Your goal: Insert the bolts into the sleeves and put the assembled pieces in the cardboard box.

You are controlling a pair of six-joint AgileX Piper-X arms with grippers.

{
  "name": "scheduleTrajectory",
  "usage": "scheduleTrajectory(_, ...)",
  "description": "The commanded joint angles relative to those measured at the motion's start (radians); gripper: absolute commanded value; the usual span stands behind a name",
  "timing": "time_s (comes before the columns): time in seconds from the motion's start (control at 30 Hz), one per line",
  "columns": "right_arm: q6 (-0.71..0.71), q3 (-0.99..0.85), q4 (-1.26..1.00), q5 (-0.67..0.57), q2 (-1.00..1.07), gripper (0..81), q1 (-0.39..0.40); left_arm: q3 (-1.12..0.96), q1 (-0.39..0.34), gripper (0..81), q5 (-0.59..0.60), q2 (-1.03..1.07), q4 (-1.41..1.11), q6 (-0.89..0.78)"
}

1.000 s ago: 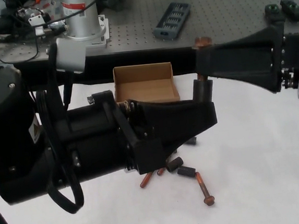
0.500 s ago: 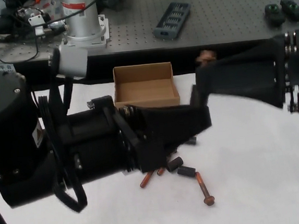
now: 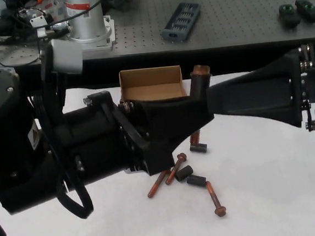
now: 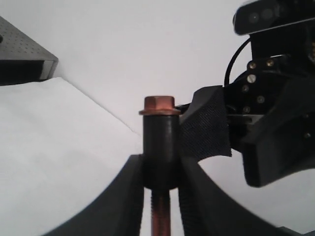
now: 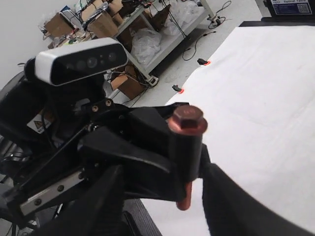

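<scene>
A: Now, what is seen nearest?
B: At lower centre of the high view, loose bolts (image 3: 215,198) and loose sleeves (image 3: 196,180) are scattered on the white cloth (image 3: 274,185).
A: And above them in the frame?
B: A sleeve (image 4: 160,147) is clamped upright in the left gripper (image 4: 160,169), with a bolt (image 4: 158,104) seated through it, head up. The right gripper (image 3: 211,98) is spread wide about the same sleeve, seemingly without grip.
A: How is the step best done?
B: The insertion is judged finished. The right gripper should be drawn clear first. The piece should then be kept head-up, so the bolt is not shed, and lowered into the cardboard box (image 3: 152,74) just behind, not dropped.
A: Farther off?
B: A perforated bench (image 3: 237,17) is seen across the top, with a ribbed black tray (image 3: 181,19) and a metal post (image 3: 85,14). Cluttered shelving (image 5: 128,29) is glimpsed at the upper left of the right wrist view.
</scene>
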Motion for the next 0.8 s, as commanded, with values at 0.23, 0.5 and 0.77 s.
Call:
scheduleTrajectory(0.23, -0.217, -0.004, 0.233, 0.037, -0.031, 37.3, -0.112, -0.087, 0.2, 0.6, -0.025, 0.047, 0.154, 0.249)
scheduleTrajectory(0.5, -0.406, -0.004, 0.352, 0.24, -0.031, 22.4, -0.238, -0.313, 0.355, 0.6, 0.02, 0.35, 0.271, 0.34)
scheduleTrajectory(0.77, -0.487, -0.004, 0.356, 0.305, -0.031, 2.9, -0.315, -0.666, 0.402, 0.6, 0.025, 0.779, 0.276, 0.337)
